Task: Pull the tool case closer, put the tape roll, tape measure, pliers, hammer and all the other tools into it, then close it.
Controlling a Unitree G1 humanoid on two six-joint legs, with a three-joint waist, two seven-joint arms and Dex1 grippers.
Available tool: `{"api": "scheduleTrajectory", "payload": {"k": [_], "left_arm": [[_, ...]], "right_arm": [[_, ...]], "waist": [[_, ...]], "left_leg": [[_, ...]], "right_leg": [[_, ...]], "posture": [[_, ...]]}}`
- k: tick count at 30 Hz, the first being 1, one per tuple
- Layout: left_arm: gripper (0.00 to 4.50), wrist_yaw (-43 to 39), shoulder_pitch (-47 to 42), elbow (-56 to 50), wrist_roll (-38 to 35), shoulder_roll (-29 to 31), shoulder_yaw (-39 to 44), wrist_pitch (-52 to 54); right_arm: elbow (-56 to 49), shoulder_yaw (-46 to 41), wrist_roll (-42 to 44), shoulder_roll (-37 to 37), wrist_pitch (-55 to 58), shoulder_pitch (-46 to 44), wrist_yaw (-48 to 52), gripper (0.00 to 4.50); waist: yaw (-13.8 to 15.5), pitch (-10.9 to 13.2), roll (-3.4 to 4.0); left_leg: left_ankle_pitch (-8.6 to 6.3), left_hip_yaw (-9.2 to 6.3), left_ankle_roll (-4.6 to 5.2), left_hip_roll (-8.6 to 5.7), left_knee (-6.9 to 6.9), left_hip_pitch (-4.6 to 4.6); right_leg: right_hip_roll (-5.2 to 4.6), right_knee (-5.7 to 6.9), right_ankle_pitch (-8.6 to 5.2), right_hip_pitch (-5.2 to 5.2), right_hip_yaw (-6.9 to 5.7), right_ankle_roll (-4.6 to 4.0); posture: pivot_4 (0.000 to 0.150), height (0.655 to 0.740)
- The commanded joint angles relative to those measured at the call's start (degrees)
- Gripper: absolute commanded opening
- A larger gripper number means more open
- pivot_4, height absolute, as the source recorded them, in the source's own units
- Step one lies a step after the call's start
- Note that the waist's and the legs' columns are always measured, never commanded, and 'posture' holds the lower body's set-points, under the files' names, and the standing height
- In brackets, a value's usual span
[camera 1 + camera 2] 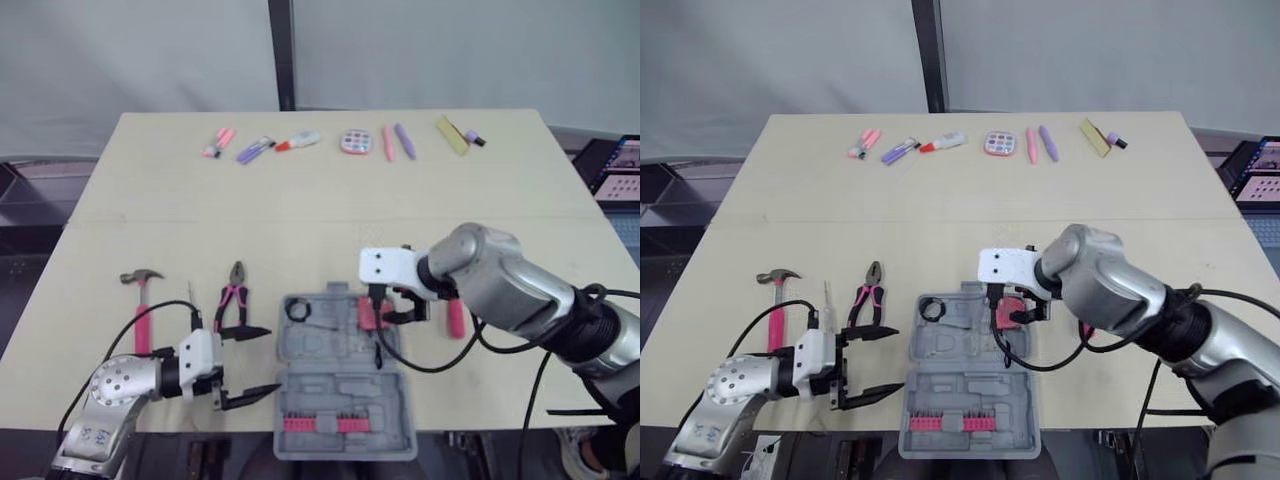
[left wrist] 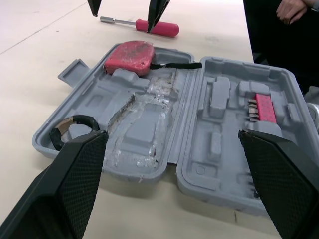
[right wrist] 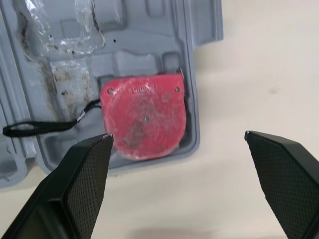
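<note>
The tool case point(image 1: 330, 395) lies open at the counter's point(image 1: 300, 250) near edge, long axis running away from me. My right jaws hover wide, empty, over the tape measure point(image 3: 143, 115) in its far-right pocket.

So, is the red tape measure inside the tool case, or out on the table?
Inside. The tape measure lies flat in a corner pocket of the open tool case, its black strap trailing beside it.
</note>
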Motion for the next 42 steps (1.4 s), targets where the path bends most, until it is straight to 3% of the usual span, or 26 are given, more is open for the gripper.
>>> {"api": "scheduleTrajectory", "payload": {"k": [1,10,13,15,31,41,42], "left_arm": [[4.50,0.7,-0.6,-3.1,-1.0,0.0,-0.1,1.6],[4.50,1.1,-1.0,-4.6,-1.2,0.3,0.1,3.5],[4.50,1.0,-1.2,-4.7,-1.1,0.6,0.2,3.8],[4.50,0.9,-1.2,-4.7,-1.2,0.7,0.3,3.9],[4.50,0.5,-0.7,-5.6,-1.5,1.8,1.5,4.5],[4.50,0.6,-0.4,-6.2,-1.7,1.8,1.7,5.0],[4.50,0.6,-0.4,-6.3,-1.7,1.8,1.7,5.1]], "right_arm": [[-3.0,-2.5,0.8,-0.9,-0.3,1.8,-0.3,4.47],[0.9,-24.0,9.5,2.5,-18.9,19.0,-4.2,4.47],[4.7,-30.5,13.4,5.7,-23.2,23.2,-4.9,3.72],[5.7,-32.4,14.5,6.7,-25.3,24.9,-4.9,2.81],[19.8,-36.9,16.1,13.0,-41.9,32.1,-5.1,2.81],[21.1,-37.1,16.0,13.2,-46.0,33.6,-4.6,2.81],[21.4,-37.1,15.9,13.3,-46.4,33.6,-4.7,2.55]], "waist": [[0.0,0.0,0.00],[0.1,0.0,-0.09],[0.0,0.0,-0.11],[0.0,0.0,-0.11],[0.0,0.0,-0.11],[0.0,0.0,-0.11],[0.0,0.0,-0.11]], "left_leg": [[0.00,0.00,0.00,0.00,0.00,0.00],[0.00,0.01,0.00,0.01,-0.01,0.01],[0.00,0.02,0.00,0.01,0.04,0.01],[0.00,0.02,0.00,0.03,0.02,0.02],[0.00,0.02,0.00,0.04,0.00,0.03],[0.00,0.02,0.00,0.04,0.00,0.03],[0.00,0.02,0.00,0.04,0.00,0.03]], "right_leg": [[0.01,0.00,0.00,0.02,0.00,0.00],[0.03,-0.01,0.00,0.17,-0.08,0.01],[0.04,-0.15,0.01,0.28,-0.09,0.01],[0.05,-0.14,0.01,0.27,-0.09,0.01],[0.07,-0.22,0.01,0.30,-0.08,0.01],[0.08,-0.23,0.01,0.31,-0.08,0.01],[0.08,-0.25,0.01,0.32,-0.08,0.01]], "posture": [[0.150,0.7134],[0.150,0.7134],[0.150,0.7134],[0.150,0.7134],[0.150,0.7134],[0.150,0.7134],[0.150,0.7134]]}}
